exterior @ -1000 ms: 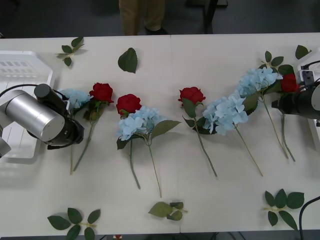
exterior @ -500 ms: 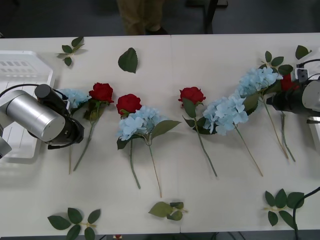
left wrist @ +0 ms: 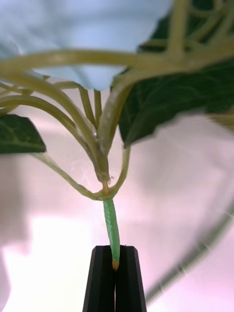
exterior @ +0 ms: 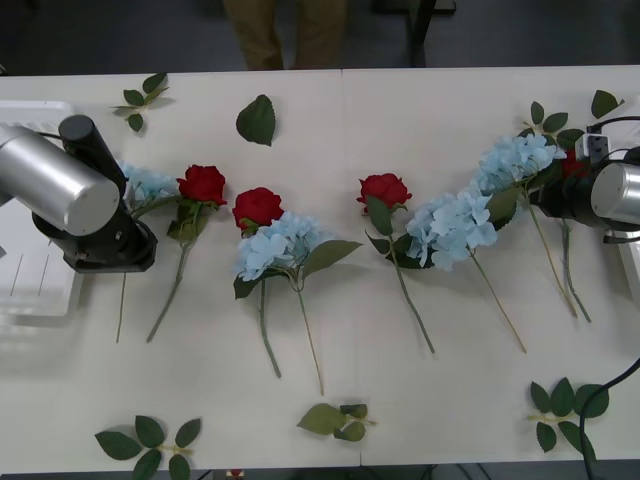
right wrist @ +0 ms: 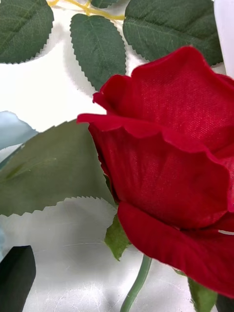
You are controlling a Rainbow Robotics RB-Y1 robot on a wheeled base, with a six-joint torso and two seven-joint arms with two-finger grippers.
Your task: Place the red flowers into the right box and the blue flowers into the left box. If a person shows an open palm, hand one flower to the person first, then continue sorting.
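- The place looks like a robotics lab or test room rather than a home or a flower shop.
- A broad white table (exterior: 330, 400) made of two plain tops pushed together, with a seam down the middle, serves as a bare work surface.
- Two metal robot arms with cables reach in over the table from its left and right ends.
- Artificial flowers and loose leaf sprigs (exterior: 148, 438) lie spread out in a row like test props.
- Behind the table lies a dark floor (exterior: 120, 35), where a dark furniture leg (exterior: 420, 32) and a person (exterior: 285, 32) in tan trousers stand.
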